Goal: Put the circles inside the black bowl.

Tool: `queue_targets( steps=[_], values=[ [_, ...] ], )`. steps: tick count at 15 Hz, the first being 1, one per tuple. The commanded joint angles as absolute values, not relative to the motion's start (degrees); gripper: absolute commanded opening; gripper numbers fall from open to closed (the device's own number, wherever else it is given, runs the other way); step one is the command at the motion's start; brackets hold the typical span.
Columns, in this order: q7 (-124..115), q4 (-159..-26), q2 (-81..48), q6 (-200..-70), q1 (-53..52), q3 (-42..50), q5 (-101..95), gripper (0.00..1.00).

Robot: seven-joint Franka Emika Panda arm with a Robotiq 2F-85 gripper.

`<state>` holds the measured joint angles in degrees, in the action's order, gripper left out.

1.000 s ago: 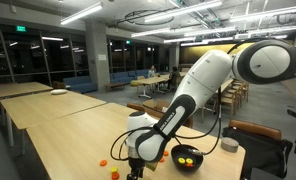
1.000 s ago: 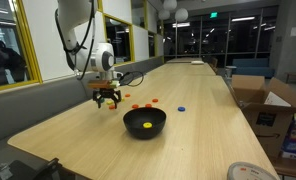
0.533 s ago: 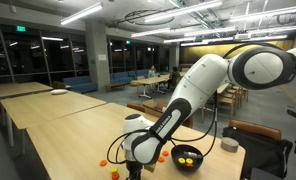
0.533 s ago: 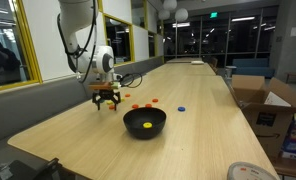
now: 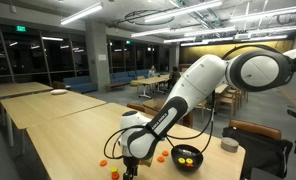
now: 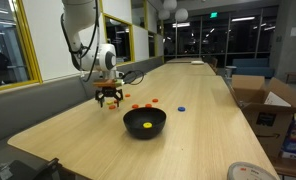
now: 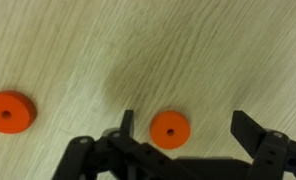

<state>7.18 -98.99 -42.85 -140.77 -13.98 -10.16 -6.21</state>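
Observation:
My gripper is open and hangs low over the wooden table, with one orange circle lying flat between its fingers, nearer one finger. A second orange circle lies off to the side. The gripper shows in both exterior views. The black bowl stands apart from it and holds a yellow circle; it also shows in an exterior view. More orange circles lie on the table between the gripper and the bowl.
A small blue disc lies beyond the bowl. A grey roll of tape stands near the table's far corner. Cardboard boxes stand beside the table. A white round object sits far off along the tables.
The arm has shifted the gripper slightly sideways over the table. The gripper stays open. Circles and bowl have not moved.

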Motion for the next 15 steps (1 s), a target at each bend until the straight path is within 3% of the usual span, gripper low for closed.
queue_targets(
  steps=[1,6,7,9,15],
  values=[
    [8.41,-95.06,-44.68,-138.37,-14.26,-9.87,-6.88,1.0],
    [9.1,-93.63,-45.8,-137.81,-14.22,-9.87,-6.92,1.0],
    [9.27,-93.33,-46.05,-137.83,-14.19,-9.86,-6.95,0.75],
    [9.62,-92.93,-46.43,-137.81,-14.2,-9.81,-7.05,0.68],
    [9.12,-92.93,-45.7,-137.98,-14.54,-9.13,-7.71,0.2]
  ],
)
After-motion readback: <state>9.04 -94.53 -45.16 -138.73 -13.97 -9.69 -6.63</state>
